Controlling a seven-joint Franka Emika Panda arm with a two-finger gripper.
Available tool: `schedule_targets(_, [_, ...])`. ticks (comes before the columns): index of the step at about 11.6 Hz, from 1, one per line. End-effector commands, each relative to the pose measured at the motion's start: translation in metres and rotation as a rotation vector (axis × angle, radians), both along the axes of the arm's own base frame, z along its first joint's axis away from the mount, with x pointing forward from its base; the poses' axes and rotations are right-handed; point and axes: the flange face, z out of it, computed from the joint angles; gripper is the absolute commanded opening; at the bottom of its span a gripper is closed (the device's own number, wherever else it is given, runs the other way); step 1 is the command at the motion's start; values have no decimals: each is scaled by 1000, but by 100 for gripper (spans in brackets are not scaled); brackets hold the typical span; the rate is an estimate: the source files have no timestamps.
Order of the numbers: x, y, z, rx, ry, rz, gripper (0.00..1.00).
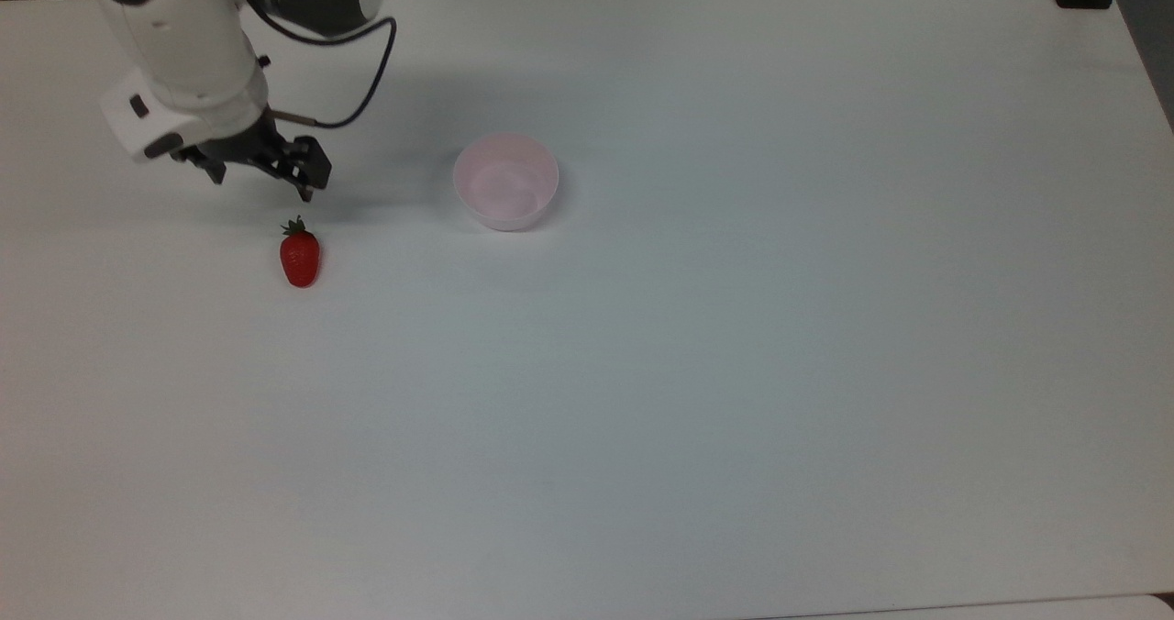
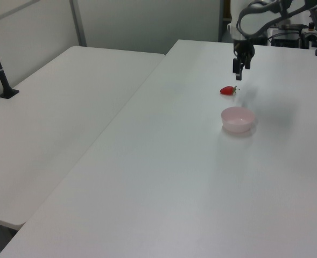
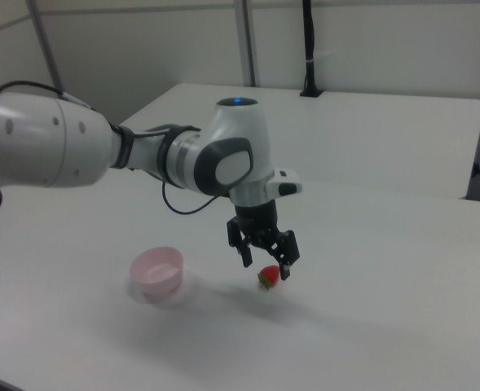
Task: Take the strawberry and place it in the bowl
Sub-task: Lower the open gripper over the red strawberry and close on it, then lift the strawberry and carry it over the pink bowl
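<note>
Strawberry (image 1: 300, 257) first: from my station I see it lying on its side on the white table (image 1: 734, 372), free of the gripper (image 1: 261, 184) and untouched. In the top view it sits just below and slightly to the right of the fingertips, its green cap pointing up toward them. In the right view it lies just behind the gripper (image 3: 265, 262), partly covered by one finger, with its red body (image 3: 267, 278) showing between the two tips. In the left view the strawberry (image 2: 227, 90) lies just below and to the left of the gripper (image 2: 240, 74).

My gripper hangs above the table with its two black fingers spread apart and nothing between the pads. The fingers point downward. A black cable (image 1: 367, 88) loops from the wrist back up the white arm (image 1: 183, 33).

The bowl (image 1: 506, 181) stands upright, well off to the right of the gripper in the top view, and I see nothing in it. In the right view the bowl (image 3: 157, 272) is to the gripper's left, and in the left view it (image 2: 238, 119) sits nearer the camera than both gripper and strawberry. Strawberry and bowl are well apart.
</note>
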Motion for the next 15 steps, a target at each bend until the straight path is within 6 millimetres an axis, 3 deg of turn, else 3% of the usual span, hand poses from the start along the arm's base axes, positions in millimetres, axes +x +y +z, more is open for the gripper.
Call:
schedule_targets(1, [18,14,-33,-30,-42,-43,91])
schedule_targets(3, [25,24,-48,-35,-57,-35,70])
schedule_targets(4, [29,28,-50,-36,-80,-38,65])
schedule_targets(7, [33,29,-47,-38,-116,-66,25])
schedule_targets(9, [33,46,-22,-33,-139,-33,22])
schedule_targets(11, [20,70,-5,-27,-83,14,22])
schedule_targets(15, [-31,164,27,-25,44,140,22])
